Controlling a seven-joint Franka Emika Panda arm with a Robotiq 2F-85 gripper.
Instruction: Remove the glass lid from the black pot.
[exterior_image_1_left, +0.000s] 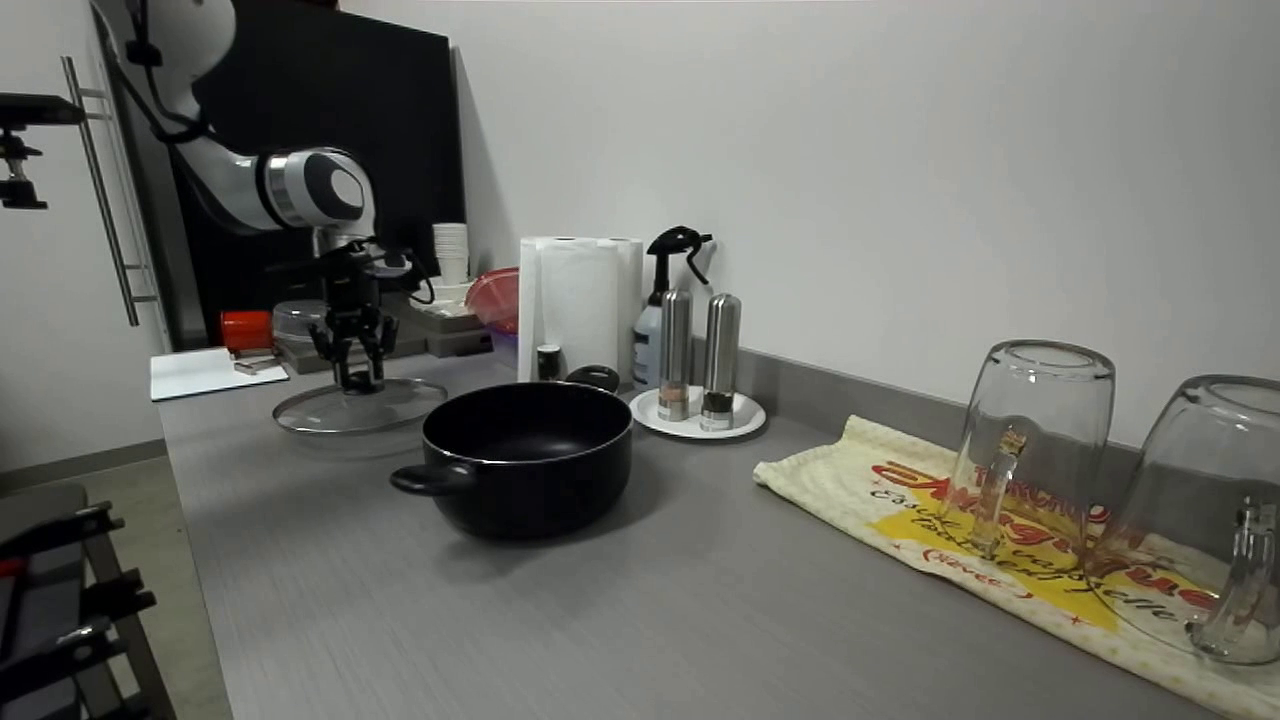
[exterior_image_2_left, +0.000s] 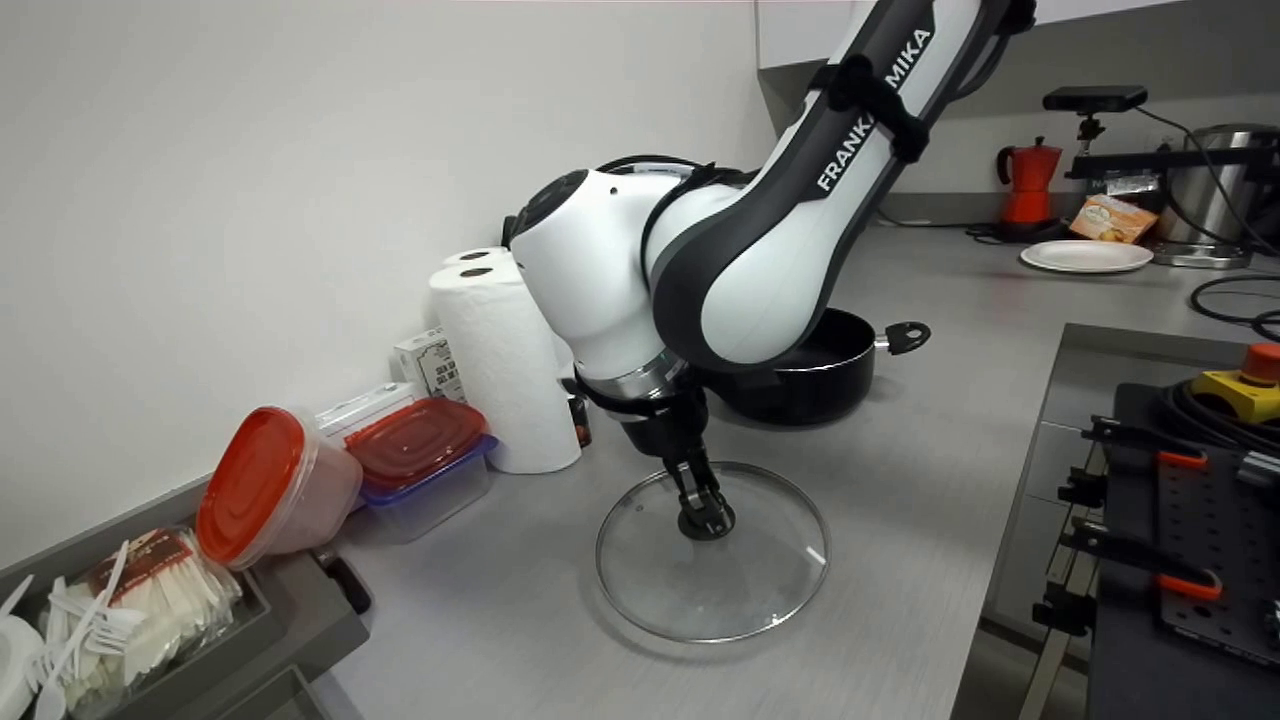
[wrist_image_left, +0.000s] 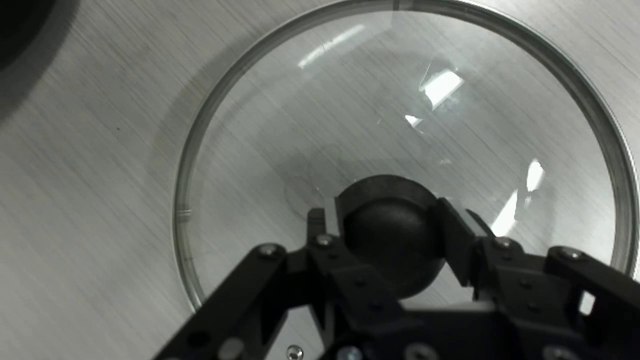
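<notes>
The glass lid (exterior_image_1_left: 405, 402) is a transparent disc with a black centre knob. It is beside the black pot, at or just above the counter; I cannot tell whether its rim touches. It also shows in an exterior view (exterior_image_2_left: 745, 590) and fills most of the wrist view (wrist_image_left: 320, 115). My gripper (exterior_image_1_left: 360, 378) points down with both fingers against the knob's sides, also in the wrist view (wrist_image_left: 387, 215). The black pot (exterior_image_1_left: 530, 495) stands uncovered on the counter. The arm partly hides it in an exterior view (exterior_image_2_left: 815, 390). A dark edge, likely the pot (wrist_image_left: 20, 25), shows at upper left.
Paper towel rolls (exterior_image_1_left: 575, 300), a spray bottle (exterior_image_1_left: 650, 335) and two grinders on a white plate (exterior_image_1_left: 742, 425) stand along the wall. Upturned glasses (exterior_image_1_left: 1040, 450) sit on a cloth (exterior_image_1_left: 850, 470). Plastic containers (exterior_image_2_left: 425, 500) and a cutlery tray (exterior_image_2_left: 255, 620) lie near the lid.
</notes>
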